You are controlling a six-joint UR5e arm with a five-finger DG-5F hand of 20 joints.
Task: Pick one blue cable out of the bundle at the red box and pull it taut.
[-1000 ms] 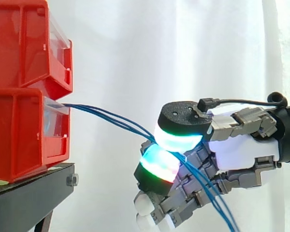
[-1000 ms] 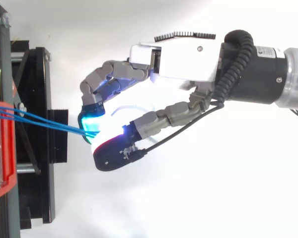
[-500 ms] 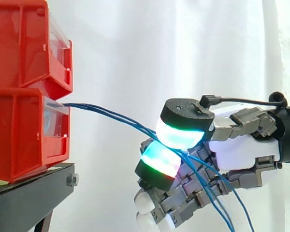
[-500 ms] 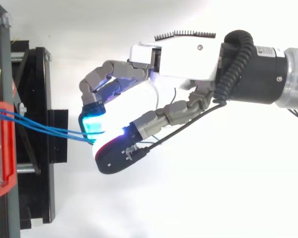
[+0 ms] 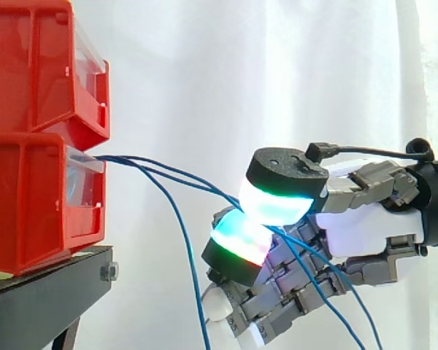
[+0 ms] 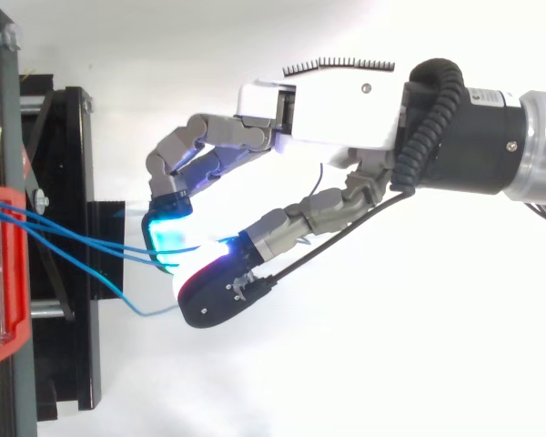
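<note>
Several thin blue cables (image 5: 177, 179) run out of the lower red box (image 5: 36, 197) toward my hand (image 5: 365, 226), which reaches in from the right. The thumb pad (image 5: 277, 204) and a glowing fingertip (image 5: 239, 244) are curled together, and two of the cables pass between them and trail down in front of the lower fingers. A third blue cable (image 5: 186, 248) hangs free in a slack loop between box and hand. From above, the hand (image 6: 328, 109) pinches the strands (image 6: 82, 241) just off the stand, with the loose loop (image 6: 118, 296) sagging beside them.
A second red bin (image 5: 44, 65) sits stacked on the lower one, both on a black stand (image 5: 51, 292) at the left. A white curtain hangs behind. Open space lies between the stand (image 6: 73, 182) and the hand.
One blue cable has slipped out of the pinch and dropped into a hanging loop. The remaining two have gone slacker. The thumb has lifted slightly; the hand has barely moved.
</note>
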